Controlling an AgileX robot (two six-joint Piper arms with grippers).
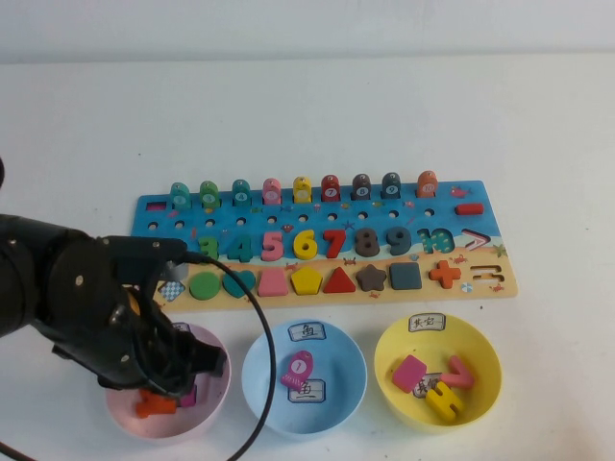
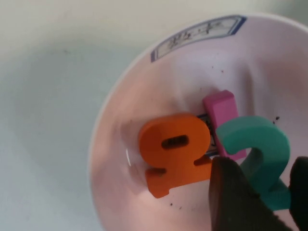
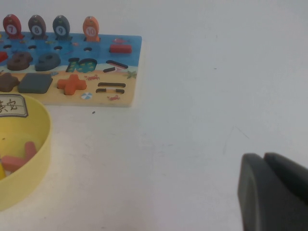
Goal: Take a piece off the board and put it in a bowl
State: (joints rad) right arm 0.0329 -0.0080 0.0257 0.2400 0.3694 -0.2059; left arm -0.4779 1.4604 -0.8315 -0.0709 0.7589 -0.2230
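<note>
My left gripper [image 2: 262, 190], at the lower right of its wrist view, is clamped on the small flat teal-green wooden numeral "2" [image 2: 257, 154], held inside the pale pink round plastic bowl [image 2: 144, 86] beside an orange wooden numeral [image 2: 173, 151] and a pink block [image 2: 222, 120]. Only letting go seems left. The long wooden puzzle board [image 1: 327, 240] lies above the bowls in the high view. My right gripper [image 3: 272, 192] idles over bare table, lower right of its view, fingers together.

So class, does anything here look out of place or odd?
Nothing stands out. The left tool holds the teal 2 inside the pink bowl, beside an orange piece. The right tool is parked, shut, off the board.
</note>
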